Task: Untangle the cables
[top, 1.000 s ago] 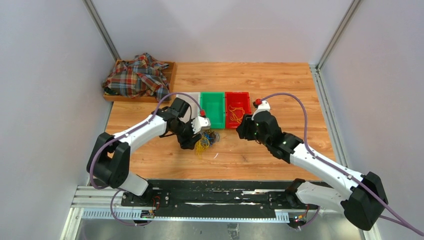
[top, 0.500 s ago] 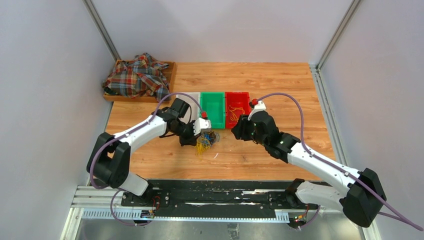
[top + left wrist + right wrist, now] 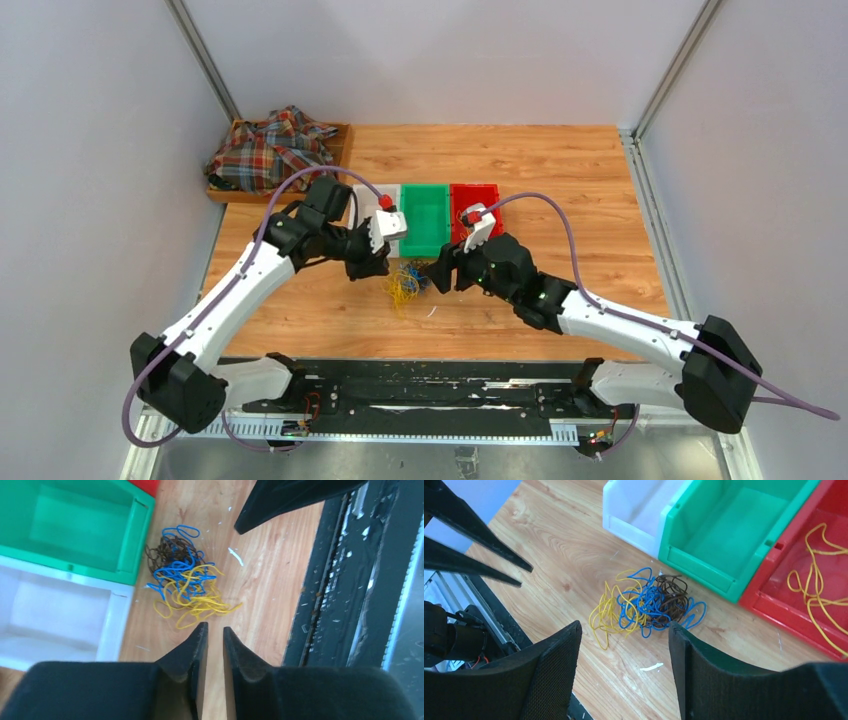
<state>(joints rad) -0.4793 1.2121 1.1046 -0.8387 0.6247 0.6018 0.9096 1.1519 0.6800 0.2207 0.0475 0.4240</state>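
The cables (image 3: 410,280) lie as a tangled pile of yellow, blue and dark loops on the wooden table, just in front of the green bin. The pile also shows in the left wrist view (image 3: 187,587) and the right wrist view (image 3: 649,605). My left gripper (image 3: 383,268) hovers left of the pile; its jaws (image 3: 214,628) stand a narrow gap apart with nothing between them. My right gripper (image 3: 440,272) is partly open and empty (image 3: 624,625), above the table just right of the pile. No cable is held.
A white bin (image 3: 372,198), a green bin (image 3: 425,188) and a red bin (image 3: 488,190) stand in a row behind the pile. The red bin holds yellow cables (image 3: 814,580). A plaid cloth (image 3: 270,150) lies at the back left. A black rail (image 3: 420,380) runs along the near edge.
My left gripper has risen from the pile, leaving the cables on the table. My right gripper has moved left from the red bin toward the pile.
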